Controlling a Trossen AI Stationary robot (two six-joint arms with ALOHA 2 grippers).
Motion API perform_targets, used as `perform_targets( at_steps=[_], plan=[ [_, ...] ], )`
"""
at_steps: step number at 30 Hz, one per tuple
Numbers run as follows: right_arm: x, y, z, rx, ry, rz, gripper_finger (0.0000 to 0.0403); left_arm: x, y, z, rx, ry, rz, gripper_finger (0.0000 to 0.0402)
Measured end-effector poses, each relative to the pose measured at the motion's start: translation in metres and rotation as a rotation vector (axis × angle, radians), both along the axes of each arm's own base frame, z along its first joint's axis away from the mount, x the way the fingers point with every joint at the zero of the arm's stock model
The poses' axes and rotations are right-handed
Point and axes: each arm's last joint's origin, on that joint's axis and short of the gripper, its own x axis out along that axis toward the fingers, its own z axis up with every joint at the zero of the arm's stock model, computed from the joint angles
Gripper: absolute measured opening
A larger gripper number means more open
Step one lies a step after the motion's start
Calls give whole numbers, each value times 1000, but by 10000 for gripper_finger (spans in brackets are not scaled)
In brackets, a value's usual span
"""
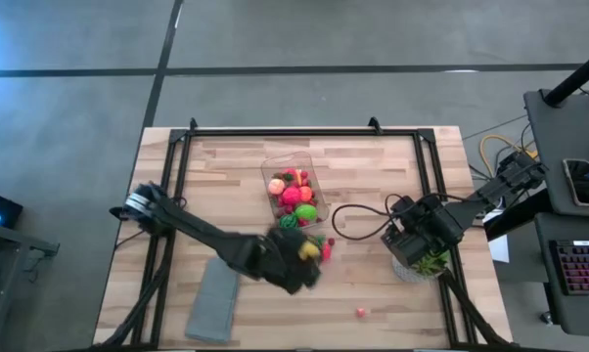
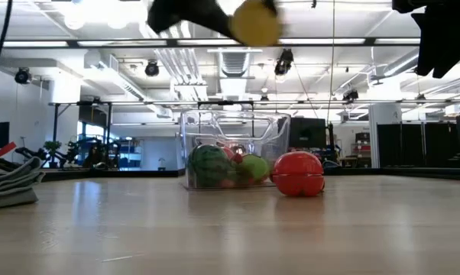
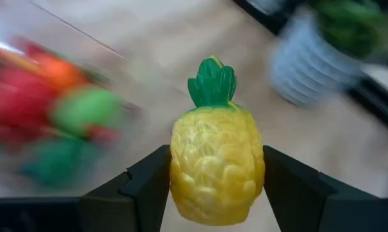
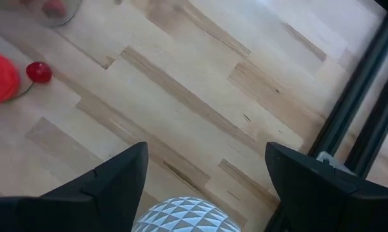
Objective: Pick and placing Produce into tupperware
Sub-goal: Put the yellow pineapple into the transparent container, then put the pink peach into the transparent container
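Only left gripper wrist view reveals pineapple detail.

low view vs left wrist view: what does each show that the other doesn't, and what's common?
Only the low view: a red tomato beside the clear container, folded grey cloth.
Only the left wrist view: the pineapple's green crown, the left gripper shut on its sides, a white plant pot.
Both: the yellow pineapple, held above the table, and the clear container.

Left hand clamped, raised; right hand spread, waiting.
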Motion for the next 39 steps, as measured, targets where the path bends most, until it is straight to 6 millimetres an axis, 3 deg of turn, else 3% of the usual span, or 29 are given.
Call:
perform_targets(
  at_steps=[5,11,17,20,23,26,33,39],
  plan=[
    [-4,-3,2,-5,-19,-79,305,-19,49,14,95,132,106,211],
    [-6,-5,8,-1,-73,-108,309,-11,102,13,224,277,80,243],
    [-4,-4,10,-7,-64,-30,319,-8,151,4,154,375,94,296],
    [-1,-2,10,-17,-60,57,322,-8,160,0,123,430,-23,319],
    [0,-2,9,-32,-39,104,321,-8,155,-2,155,471,-146,328],
    [2,1,6,9,-3,144,315,-12,135,2,179,465,-218,329],
    [12,31,-7,158,-16,614,302,-35,78,5,230,457,-395,329],
    [22,49,-30,251,-3,805,301,-49,45,-6,154,434,-373,329]
  ],
)
